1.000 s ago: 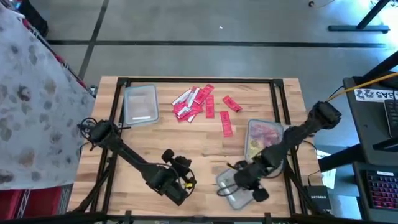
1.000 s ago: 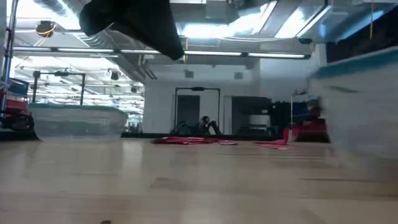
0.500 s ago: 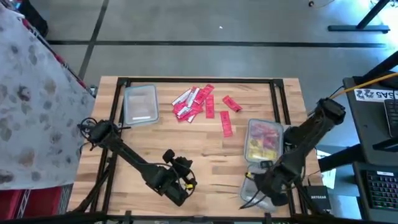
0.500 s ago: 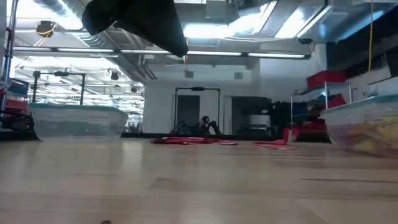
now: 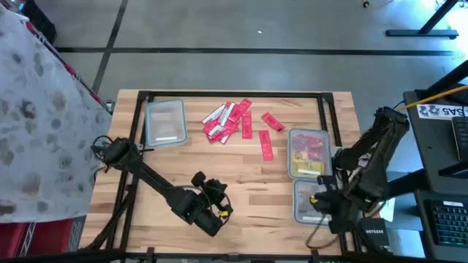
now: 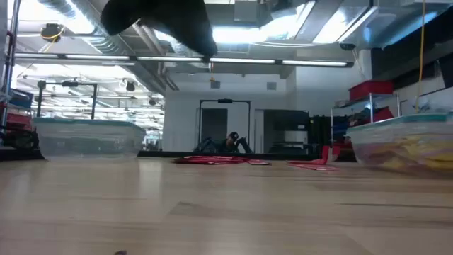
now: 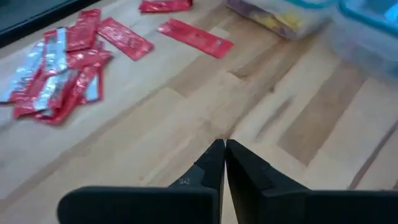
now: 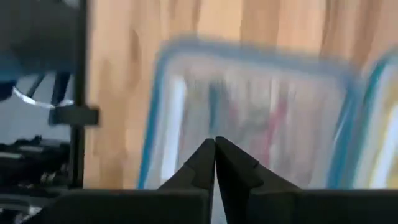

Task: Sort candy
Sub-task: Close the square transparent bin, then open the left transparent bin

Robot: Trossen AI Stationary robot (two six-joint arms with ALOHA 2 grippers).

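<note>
Candy (image 5: pixel 228 120) lies mostly in a loose red and silvery heap on the wooden counter (image 5: pixel 234 175), near its far edge, with three more red pieces (image 5: pixel 266 146) spread between that heap and the filled tub. Since half a second ago the right arm has stayed over the clear tub, and that tub, which sat crooked at the near edge a second ago, now stands squared up just nearside of the filled tub. Three clear rectangular tubs are in sight. The filled tub (image 5: pixel 308 154), right of the heap, holds red and yellow candy; from the low view yellow pieces show through its wall (image 6: pixel 403 145). The near tub (image 5: pixel 306 201), touching or almost touching the filled one, has faint reddish streaks showing through it in the right wrist view (image 8: pixel 249 124), too blurred to say what they are. The third tub (image 5: pixel 165 122), left of the heap, appears to hold no candy. The right gripper (image 8: pixel 215 144) hangs over the near tub with its fingers pressed together on nothing. The left gripper (image 7: pixel 224 144) waits above bare counter nearside of the heap, fingers likewise together, and has just begun to shift slightly. No exact count of the heaped pieces is possible.
</note>
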